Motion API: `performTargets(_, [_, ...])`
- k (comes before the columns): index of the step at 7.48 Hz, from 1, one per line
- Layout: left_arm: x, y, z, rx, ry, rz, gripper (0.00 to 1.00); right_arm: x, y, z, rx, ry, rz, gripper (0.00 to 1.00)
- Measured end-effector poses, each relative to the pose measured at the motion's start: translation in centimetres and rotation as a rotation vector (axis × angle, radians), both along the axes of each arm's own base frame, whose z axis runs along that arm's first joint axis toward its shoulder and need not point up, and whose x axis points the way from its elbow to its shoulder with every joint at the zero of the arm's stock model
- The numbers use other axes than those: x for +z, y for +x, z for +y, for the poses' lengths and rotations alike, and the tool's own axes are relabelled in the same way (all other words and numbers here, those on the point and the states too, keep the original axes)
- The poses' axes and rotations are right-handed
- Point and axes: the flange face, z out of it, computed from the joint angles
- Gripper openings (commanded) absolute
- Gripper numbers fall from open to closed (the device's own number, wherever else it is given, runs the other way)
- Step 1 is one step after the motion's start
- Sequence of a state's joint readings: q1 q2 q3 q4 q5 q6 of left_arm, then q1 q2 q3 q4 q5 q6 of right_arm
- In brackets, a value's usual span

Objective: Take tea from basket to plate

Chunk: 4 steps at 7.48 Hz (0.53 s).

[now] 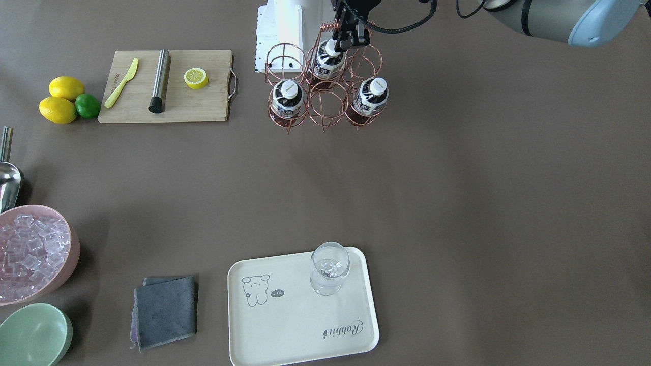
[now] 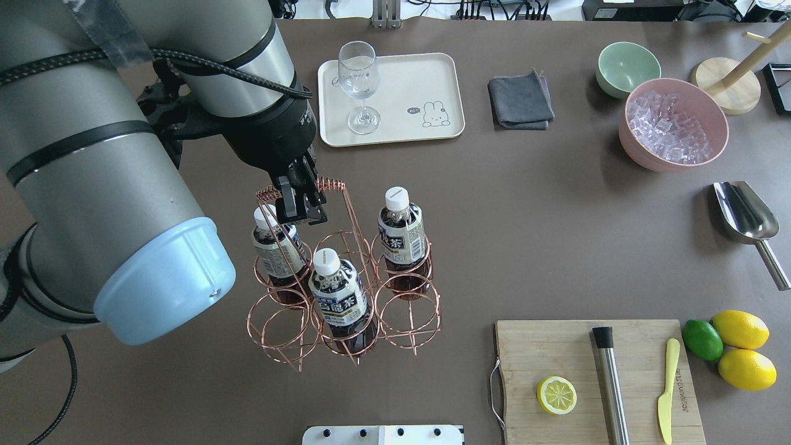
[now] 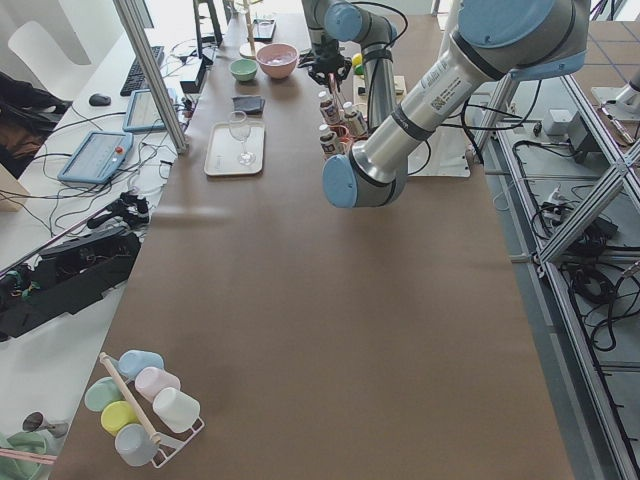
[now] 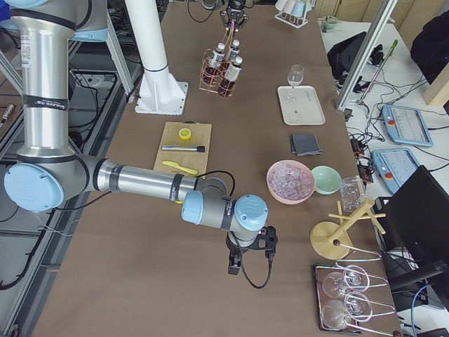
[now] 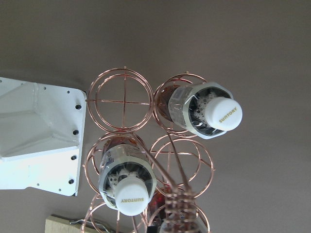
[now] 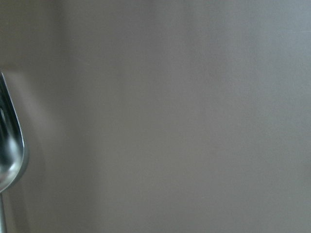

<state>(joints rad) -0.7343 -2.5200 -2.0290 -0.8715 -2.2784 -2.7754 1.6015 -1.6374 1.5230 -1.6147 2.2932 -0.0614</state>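
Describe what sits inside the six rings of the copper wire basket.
Three tea bottles stand in three rings of the basket; three rings are empty. The left gripper hides part of the rear bottle's top in the front view.

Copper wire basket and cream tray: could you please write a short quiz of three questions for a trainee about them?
1. How many white-capped clear plastic bottles of dark tea stand in the copper wire basket?
2. True or false: the cream rectangular tray holds a bottle.
3. Which arm's gripper is close to the basket's handle? A) left B) right
Key: 1) three; 2) false, only a clear glass; 3) A.
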Motion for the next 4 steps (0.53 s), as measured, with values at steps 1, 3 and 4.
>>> performTargets(1, [-1.0, -0.2, 0.4, -0.011, -0.003, 0.009, 0.0, 0.1, 0.0, 0.0, 0.0, -0.001, 0.0, 1.0])
performTargets(3, [-2.1, -1.5, -0.2, -0.04, -0.008, 0.02, 0.0, 0.1, 0.0, 0.1, 0.0, -0.003, 0.001, 1.0])
performTargets(4, [-2.1, -2.4, -0.9, -0.052, -0.034, 0.013, 0.0, 0.2, 0.0, 0.1, 0.0, -0.005, 0.001, 1.0])
